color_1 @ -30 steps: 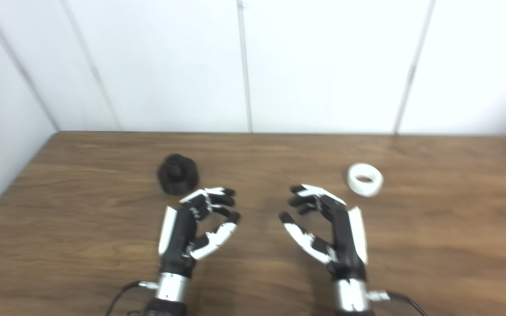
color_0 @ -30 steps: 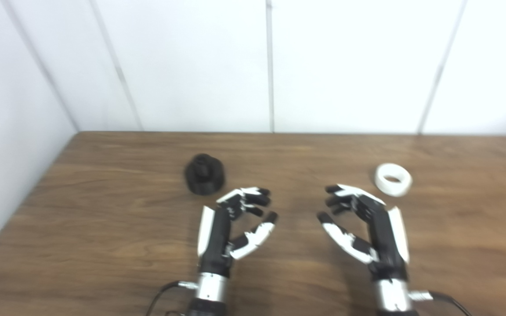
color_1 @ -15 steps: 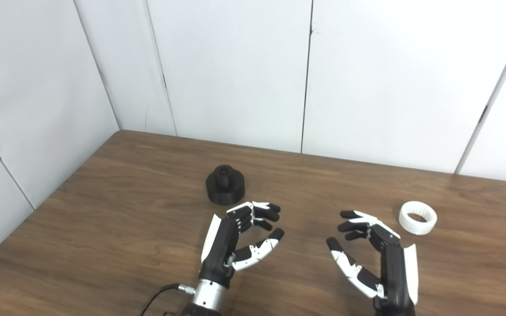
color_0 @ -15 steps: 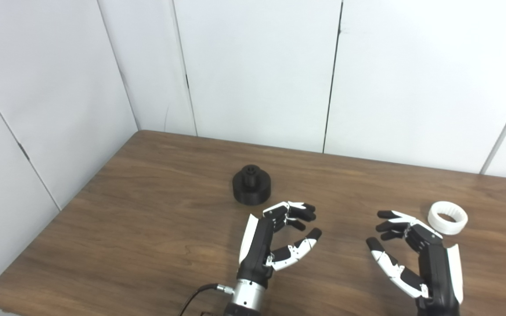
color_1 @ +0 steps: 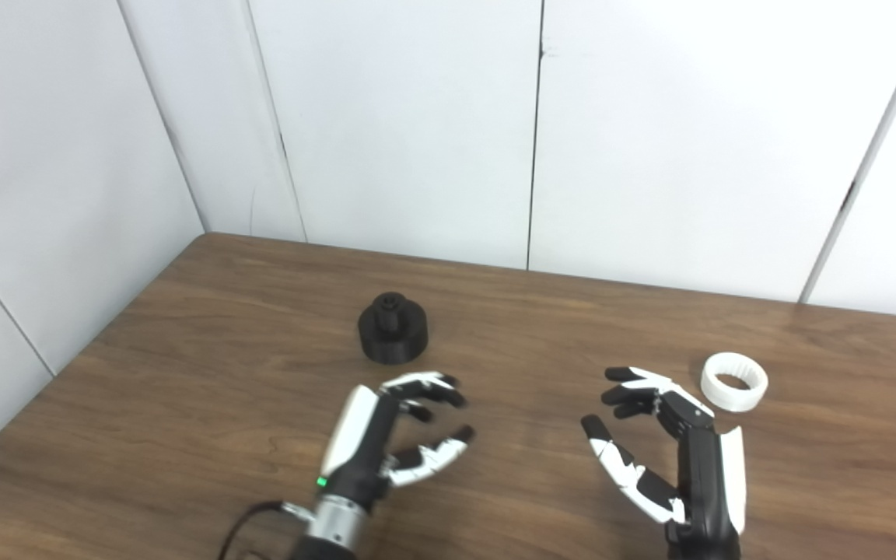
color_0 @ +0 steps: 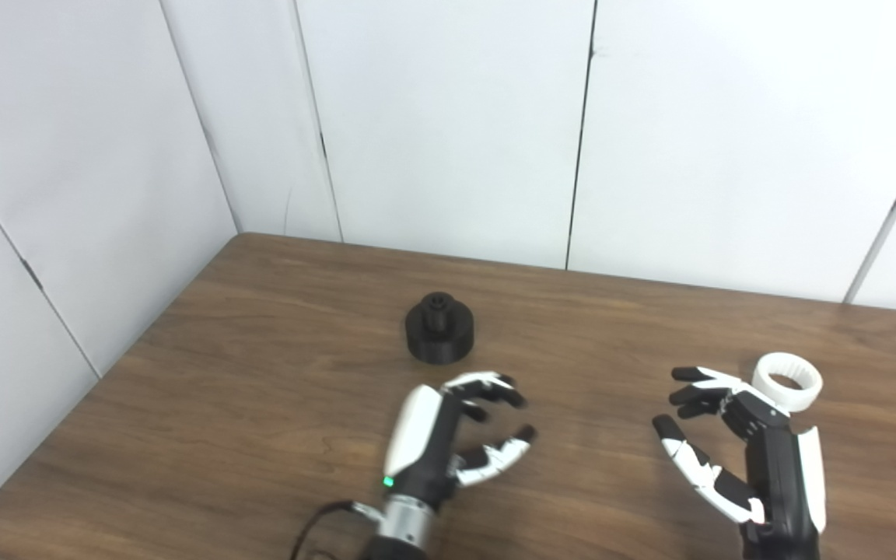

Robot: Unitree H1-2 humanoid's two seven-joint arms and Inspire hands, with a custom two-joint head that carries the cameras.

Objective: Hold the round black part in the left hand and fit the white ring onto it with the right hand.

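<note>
White wall panels stand behind a brown wooden table [color_0: 261,373]. Left hand [color_0: 448,435] hovers over the table near its front edge, fingers loosely curled and spread from the thumb, grasping nothing and touching nothing. Black part [color_0: 439,338] sits upright on the table just beyond this hand's fingertips, apart from them. Right hand [color_1: 670,451] is likewise released, palm turned inward, fingers apart from the thumb, empty. White ring [color_1: 734,381] lies flat on the table just beyond and to the outer side of the right hand's fingers, close by but not touched. Both hands are well apart from each other.
</note>
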